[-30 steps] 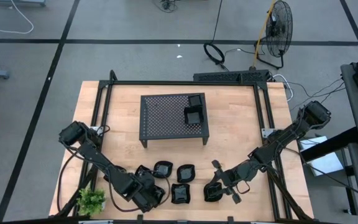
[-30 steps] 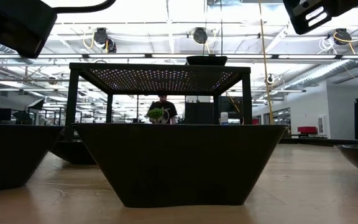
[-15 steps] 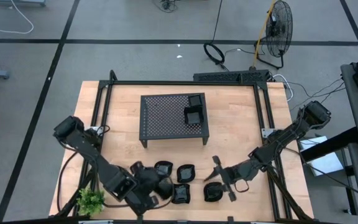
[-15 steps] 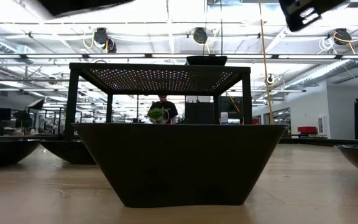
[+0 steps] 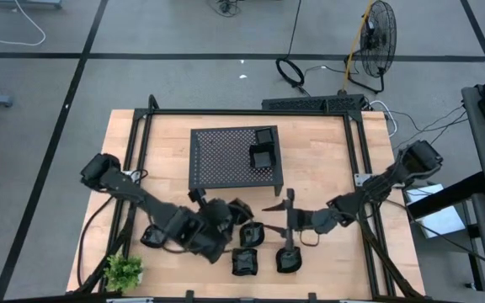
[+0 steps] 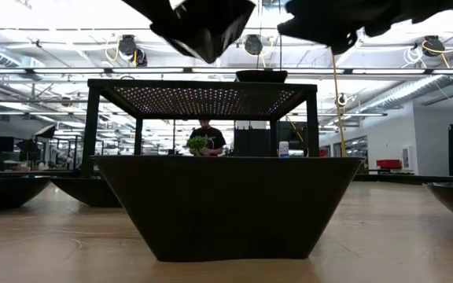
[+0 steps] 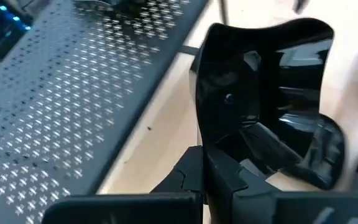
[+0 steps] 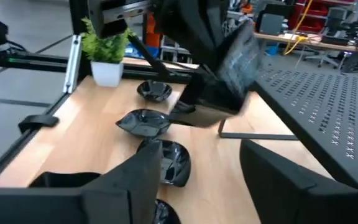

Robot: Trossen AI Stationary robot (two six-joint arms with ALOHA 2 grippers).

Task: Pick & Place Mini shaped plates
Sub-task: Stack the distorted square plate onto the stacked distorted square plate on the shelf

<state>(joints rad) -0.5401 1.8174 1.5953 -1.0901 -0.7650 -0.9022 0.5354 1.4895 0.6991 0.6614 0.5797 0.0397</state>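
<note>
Two mini shaped plates (image 5: 263,147) already sit on my rack (image 5: 226,156); about five wait on the surface (image 5: 327,177). My left tool (image 5: 230,212) is clamped on a square plate (image 7: 260,87), lifted near the rack. Right tool (image 5: 286,220) gapes empty.

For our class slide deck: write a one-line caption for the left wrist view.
Left gripper shut on a glossy black square plate, beside the perforated rack.

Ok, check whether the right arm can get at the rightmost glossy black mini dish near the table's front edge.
Probably yes. The right gripper, fingers open, hangs right by that glossy black mini dish, and nothing covers it. The left gripper, shut on a glossy black square plate, is off to the side.
</note>
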